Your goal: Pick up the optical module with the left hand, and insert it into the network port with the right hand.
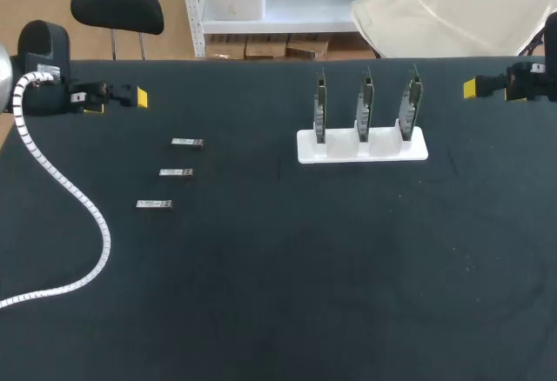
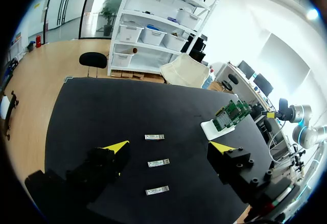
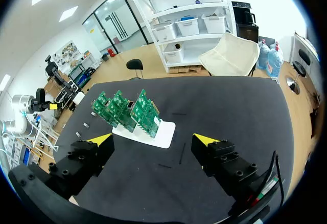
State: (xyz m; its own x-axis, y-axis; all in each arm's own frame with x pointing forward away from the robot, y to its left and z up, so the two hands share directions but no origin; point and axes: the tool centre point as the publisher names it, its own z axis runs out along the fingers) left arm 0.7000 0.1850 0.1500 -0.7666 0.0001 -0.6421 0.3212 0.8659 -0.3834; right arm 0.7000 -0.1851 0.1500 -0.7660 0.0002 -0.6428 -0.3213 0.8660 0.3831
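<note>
Three small silver optical modules lie in a slanted row on the black table [image 1: 287, 268]: the far one [image 1: 187, 143], the middle one [image 1: 177, 172] and the near one [image 1: 154, 204]. A white stand [image 1: 362, 148] holds three upright green network cards [image 1: 365, 103]. My left gripper [image 1: 122, 100] hovers at the table's far left, open and empty. In its wrist view [image 2: 168, 147] the modules [image 2: 158, 162] lie on the table ahead of it. My right gripper [image 1: 487, 92] hovers open and empty at the far right. Its wrist view [image 3: 153, 141] shows the cards [image 3: 127, 111] ahead.
A white spiral cable sleeve [image 1: 78, 198] from my left arm trails over the table's left side. Bare black tabletop spreads between the modules and the stand, and across the whole front half.
</note>
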